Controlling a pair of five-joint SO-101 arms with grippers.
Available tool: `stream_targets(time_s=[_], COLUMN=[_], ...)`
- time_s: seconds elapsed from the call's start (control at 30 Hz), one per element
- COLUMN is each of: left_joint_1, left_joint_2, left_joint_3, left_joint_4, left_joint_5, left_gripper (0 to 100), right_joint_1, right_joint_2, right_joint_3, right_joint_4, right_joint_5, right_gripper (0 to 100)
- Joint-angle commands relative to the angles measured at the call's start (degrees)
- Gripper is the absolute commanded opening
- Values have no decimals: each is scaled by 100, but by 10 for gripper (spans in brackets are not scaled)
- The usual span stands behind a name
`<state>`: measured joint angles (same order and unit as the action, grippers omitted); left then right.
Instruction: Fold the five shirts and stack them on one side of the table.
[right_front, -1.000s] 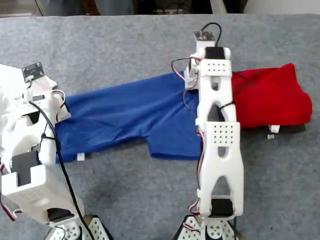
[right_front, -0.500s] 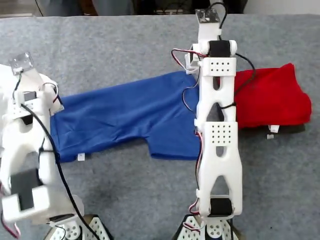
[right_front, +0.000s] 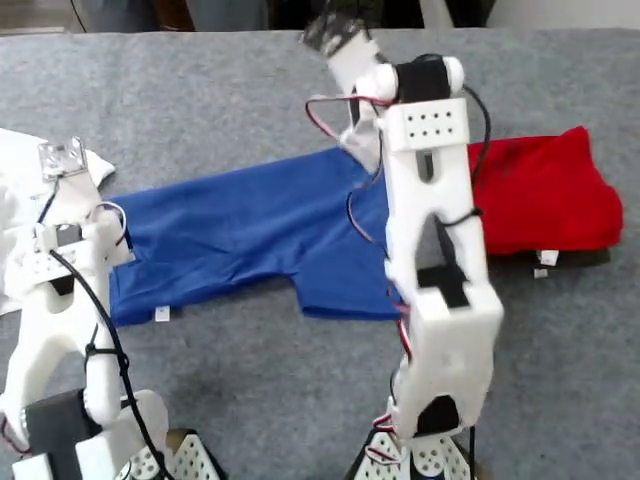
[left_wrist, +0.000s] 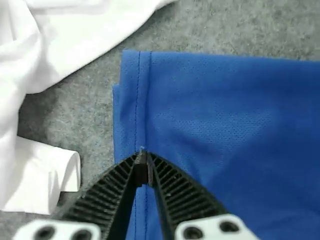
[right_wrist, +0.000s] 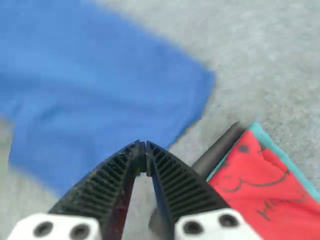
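Under the closed left jaws lies the blue shirt (left_wrist: 220, 120).

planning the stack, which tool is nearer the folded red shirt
Right. The right tool is over the end of the blue fabric shirt next to the folded red fabric shirt; the left tool is at its opposite end, beside the white fabric shirt.

Grey table (right_front: 200, 90); blue shirt (right_front: 240, 225) spread between white shirt (right_front: 18, 158) and folded stack (right_front: 540, 200)
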<state>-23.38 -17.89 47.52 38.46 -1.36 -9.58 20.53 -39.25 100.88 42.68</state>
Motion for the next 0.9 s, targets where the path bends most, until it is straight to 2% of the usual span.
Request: stream_targets(time_s=[0.0,0.07,0.2,0.37,0.6,0.8,0.87], left_joint_1=[-40,-40,-40,-101,-101,-101,-101], left_joint_2=[149,387,862,967,1011,1011,1011], left_joint_3=[13,-31,-101,-119,-145,-145,-136], left_joint_4=[-167,-176,-246,-281,-281,-281,-281], left_joint_5=[-26,-26,0,457,457,457,457], left_gripper=[29,29,29,29,29,29,29], right_joint_1=[-132,-220,-448,-659,-1398,-1433,-1433], right_joint_2=[-1525,-2062,-3029,-4321,-5446,-5200,-4971], right_joint_3=[1842,2651,4303,6457,8453,9007,9095], right_joint_4=[-9,-35,-211,-1363,-1837,-2374,-2602], right_joint_5=[431,484,1178,1679,1749,1741,1741], right_gripper=[18,18,15,15,28,217,233])
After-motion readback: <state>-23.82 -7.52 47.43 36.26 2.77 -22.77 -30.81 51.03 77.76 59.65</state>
